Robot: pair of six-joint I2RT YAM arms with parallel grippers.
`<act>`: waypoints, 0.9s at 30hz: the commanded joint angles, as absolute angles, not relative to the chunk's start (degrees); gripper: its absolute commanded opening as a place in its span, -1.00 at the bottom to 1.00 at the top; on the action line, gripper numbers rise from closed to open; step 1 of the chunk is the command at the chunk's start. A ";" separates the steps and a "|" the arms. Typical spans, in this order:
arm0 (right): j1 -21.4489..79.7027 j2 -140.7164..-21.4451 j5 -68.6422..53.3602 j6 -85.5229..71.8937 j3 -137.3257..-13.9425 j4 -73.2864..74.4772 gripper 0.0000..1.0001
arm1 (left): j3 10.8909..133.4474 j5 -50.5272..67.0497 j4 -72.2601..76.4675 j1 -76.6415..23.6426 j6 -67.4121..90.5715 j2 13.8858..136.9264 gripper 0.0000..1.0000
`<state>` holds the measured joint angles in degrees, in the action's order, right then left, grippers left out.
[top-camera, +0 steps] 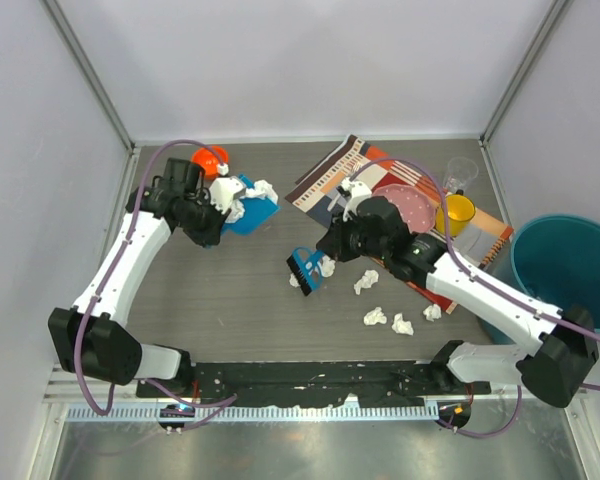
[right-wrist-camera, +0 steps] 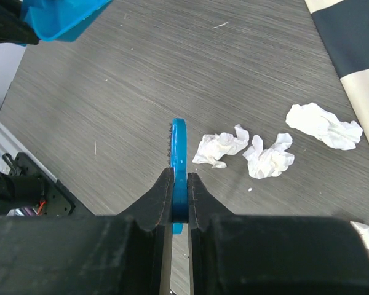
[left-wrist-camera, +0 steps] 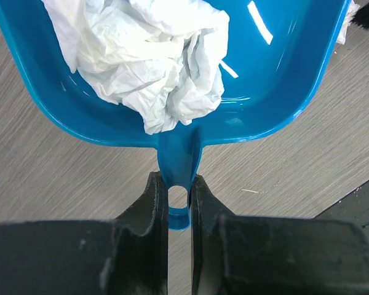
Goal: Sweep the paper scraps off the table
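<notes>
Closest to the arm bases, a loose row of paper scraps lies on the table, at about five o'clock from its middle. One more wad sits just past that row, toward eleven o'clock of it.

Near the middle of the table, the right gripper has its fingers pressed together on the handle of a small blue brush. The bristle end is held above the table, with a scrap just beside it on each side. In the right wrist view, two wads lie near the brush at two o'clock, and a larger one is further out.

At ten o'clock, the left gripper is clamped tight on the handle of a blue dustpan. Crumpled white paper is heaped inside the pan.

Just behind that gripper is an orange object that I cannot make out clearly.

At one o'clock lies a striped placemat carrying a pink plate, a yellow cup and a clear glass.

A teal bin stands off the table's edge at three o'clock.
</notes>
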<state>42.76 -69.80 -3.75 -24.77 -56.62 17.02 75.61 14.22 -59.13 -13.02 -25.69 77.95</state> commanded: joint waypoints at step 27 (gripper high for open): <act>42.90 -72.16 -3.43 -23.82 -52.38 17.14 -0.99 | 71.63 15.03 -57.83 -13.18 -24.70 76.20 -1.00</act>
